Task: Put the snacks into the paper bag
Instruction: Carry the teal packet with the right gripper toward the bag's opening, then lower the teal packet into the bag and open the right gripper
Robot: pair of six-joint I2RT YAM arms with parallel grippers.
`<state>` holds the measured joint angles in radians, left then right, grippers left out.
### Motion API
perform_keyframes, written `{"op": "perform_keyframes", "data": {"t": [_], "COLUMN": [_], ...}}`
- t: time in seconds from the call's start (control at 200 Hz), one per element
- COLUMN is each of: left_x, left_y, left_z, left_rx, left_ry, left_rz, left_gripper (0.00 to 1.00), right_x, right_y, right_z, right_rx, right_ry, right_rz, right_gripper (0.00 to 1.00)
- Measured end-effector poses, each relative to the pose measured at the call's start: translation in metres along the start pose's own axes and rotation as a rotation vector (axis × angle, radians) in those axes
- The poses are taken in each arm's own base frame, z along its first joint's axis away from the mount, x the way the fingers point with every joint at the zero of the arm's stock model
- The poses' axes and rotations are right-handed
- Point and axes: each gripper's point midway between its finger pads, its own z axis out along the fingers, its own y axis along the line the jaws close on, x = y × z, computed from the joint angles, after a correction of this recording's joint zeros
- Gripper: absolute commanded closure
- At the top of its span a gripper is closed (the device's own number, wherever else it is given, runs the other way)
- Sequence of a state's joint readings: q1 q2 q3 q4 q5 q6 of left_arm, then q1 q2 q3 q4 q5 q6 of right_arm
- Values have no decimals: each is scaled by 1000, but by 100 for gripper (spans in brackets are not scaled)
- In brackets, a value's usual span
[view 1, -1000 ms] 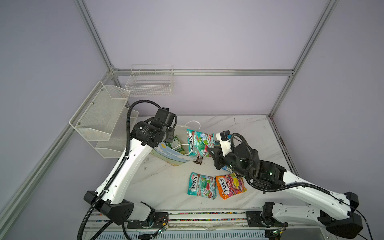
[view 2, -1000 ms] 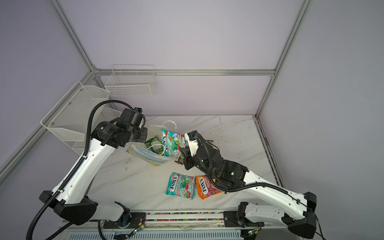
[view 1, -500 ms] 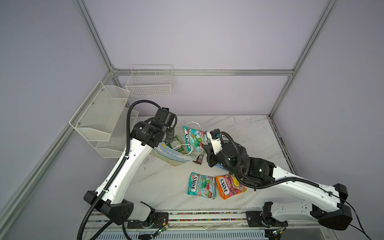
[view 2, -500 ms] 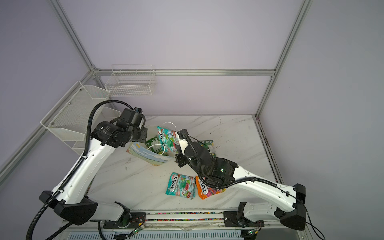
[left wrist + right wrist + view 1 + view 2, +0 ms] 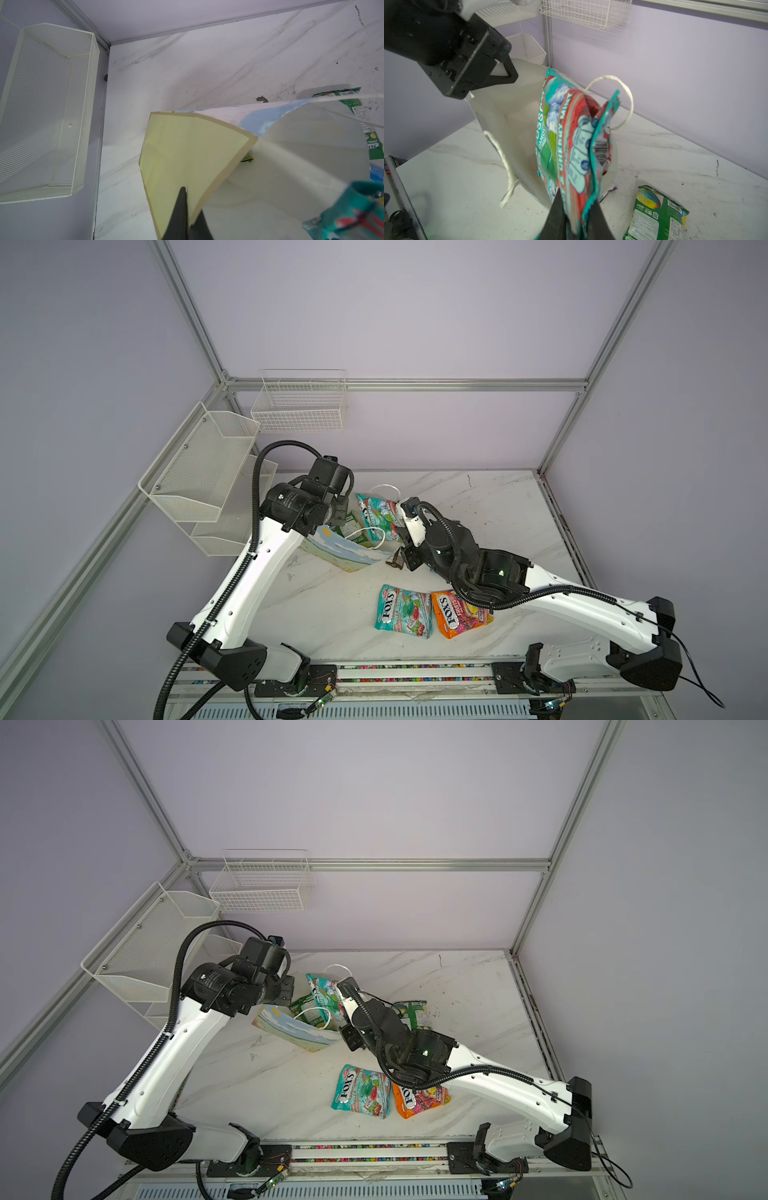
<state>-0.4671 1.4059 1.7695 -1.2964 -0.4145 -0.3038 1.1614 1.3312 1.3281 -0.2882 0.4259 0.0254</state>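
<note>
Snagging looks the main risk. In both top views the bag (image 5: 338,549) leans just left of frame centre, mouth up, and the teal packet (image 5: 376,516) hangs at that mouth in the right jaws; a green packet (image 5: 352,526) already sits inside. If the packet goes down skewed, I judge a corner could catch the rim and drag the light bag over. Its long axis slants from the upper left of the frame down to the right, free end at upper left. Left on the desk (image 5: 498,506): a second teal packet (image 5: 403,611) and an orange one (image 5: 457,614) at lower centre, a dark wrapper (image 5: 395,562) by the bag's base and, in a top view, another green packet (image 5: 411,1013) behind the right arm.

Left wrist: the left jaws are pinched tight on the bag's yellow side wall at its edge, holding the mouth apart. That thin pinch may slip if the packet shoves the paper, and the mouth would fold shut.

Right wrist: the right jaws are narrow, clamped on one end of the teal packet. A cord handle (image 5: 630,99) loops just beyond the packet and could hook it. The packet stretches straight away from the jaws, free end aimed at the bag's white interior; whether its tip is past the rim I cannot tell.
</note>
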Motion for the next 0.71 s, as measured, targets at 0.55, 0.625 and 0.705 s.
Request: {"op": "perform_keyframes", "data": {"t": [0.55,0.625,0.705], "left_x": [2,1,2], "left_y": [1,1,1], "left_z": [-2,-2,-3], "left_rx": [3,3,4], "left_ry": [2,1,0], "left_rz": [0,-2,-3], "left_gripper": [100,100,100], "right_x": [6,11,13], "right_y": [15,17,17], "right_z": [24,28,29], "right_rx": [-15,-15,-14], "right_ry": [53,66,74], "right_rz": [-63,-72,-79], "right_gripper": [100,100,100]}}
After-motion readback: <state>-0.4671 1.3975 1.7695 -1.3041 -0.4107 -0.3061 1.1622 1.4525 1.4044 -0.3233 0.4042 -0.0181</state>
